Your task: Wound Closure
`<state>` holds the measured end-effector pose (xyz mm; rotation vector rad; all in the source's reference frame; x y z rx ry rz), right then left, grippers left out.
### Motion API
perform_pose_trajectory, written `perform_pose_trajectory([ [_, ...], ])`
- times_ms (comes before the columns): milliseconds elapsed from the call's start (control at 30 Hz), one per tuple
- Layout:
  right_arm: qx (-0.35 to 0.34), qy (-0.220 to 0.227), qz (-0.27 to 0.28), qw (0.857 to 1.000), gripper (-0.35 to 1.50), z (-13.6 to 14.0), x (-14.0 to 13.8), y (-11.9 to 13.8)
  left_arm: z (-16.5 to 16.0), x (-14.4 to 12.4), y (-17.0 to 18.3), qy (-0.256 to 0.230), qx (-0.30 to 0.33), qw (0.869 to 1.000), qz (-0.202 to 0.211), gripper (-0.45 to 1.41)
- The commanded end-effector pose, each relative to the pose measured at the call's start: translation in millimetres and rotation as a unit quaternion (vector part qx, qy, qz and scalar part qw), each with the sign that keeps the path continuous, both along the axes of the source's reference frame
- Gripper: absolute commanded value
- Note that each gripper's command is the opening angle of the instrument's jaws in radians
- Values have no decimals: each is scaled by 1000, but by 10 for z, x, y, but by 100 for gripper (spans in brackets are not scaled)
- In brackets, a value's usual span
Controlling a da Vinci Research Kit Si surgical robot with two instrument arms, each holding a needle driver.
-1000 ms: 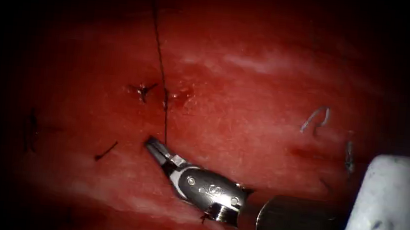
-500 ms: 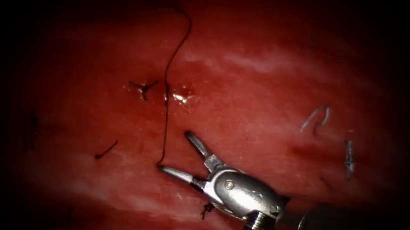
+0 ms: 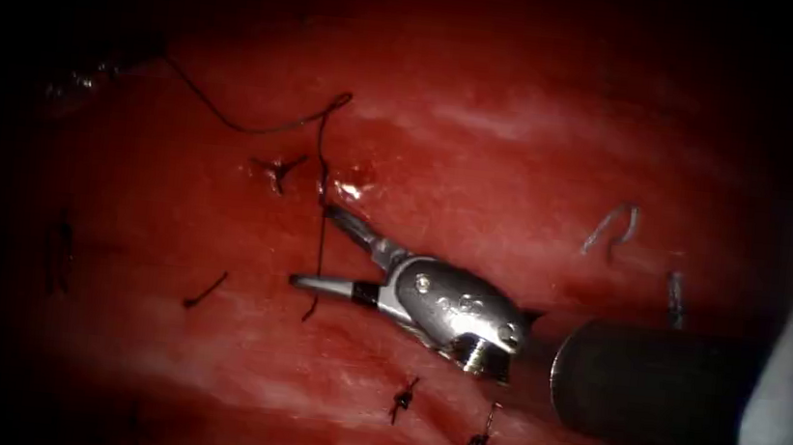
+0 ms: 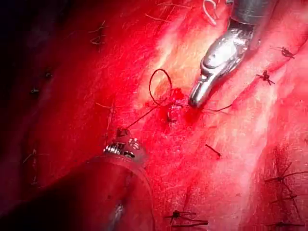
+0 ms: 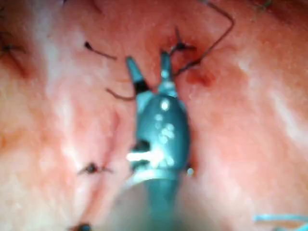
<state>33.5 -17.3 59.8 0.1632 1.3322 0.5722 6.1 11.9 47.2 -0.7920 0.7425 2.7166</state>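
My right tool (image 3: 312,246) comes in from the right, open and holding nothing. Its jaws straddle the dark thread (image 3: 320,244), which hangs down from the stitch site (image 3: 324,186) on the tissue (image 3: 516,186). From that site the thread loops up and runs left to my left tool (image 3: 80,81), dim at the upper left. In the left wrist view the thread (image 4: 144,114) leads straight into the left tool (image 4: 121,132), which is shut on it. The right tool (image 4: 197,100) hovers just above the tissue beside the stitch. The right wrist view shows the right tool (image 5: 147,60) with jaws spread near the thread (image 5: 211,45).
A knotted stitch (image 3: 275,174) sits left of the thread. Two tied stitches (image 3: 404,400) (image 3: 477,444) lie below the right tool's wrist. A cut thread end (image 3: 206,290) lies at lower left. A pale thread scrap (image 3: 615,224) lies at right.
The right tool let go of the thread, opened, and moved up so its jaws straddle the strand. The thread went slack and its upper part swung left toward the left tool.
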Motion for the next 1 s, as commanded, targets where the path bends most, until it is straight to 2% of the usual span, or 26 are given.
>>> perform_pose_trajectory([
  [33,-1,7,-5,1000,2,14,13,2,6,-6,-2,-2,2,1000,3,-45],
  [100,-1,13,-11,1000,-32,23,17,10,4,-7,-12,-9,6,1000,2,-45],
  [133,-1,17,-15,1000,-35,28,21,16,4,-8,-17,-11,9,1000,3,-45],
  [367,-6,62,-10,998,-35,41,24,42,7,-18,-56,-21,14,1000,9,-45],
  [533,1,80,-20,997,-35,37,25,54,20,-43,-79,-30,15,999,16,-45],
  [800,31,145,-64,987,-35,34,28,66,39,-92,-79,-37,6,999,17,-45],
  [1000,48,191,-97,976,-35,29,22,74,50,-98,-73,-33,-2,999,25,-45],
])
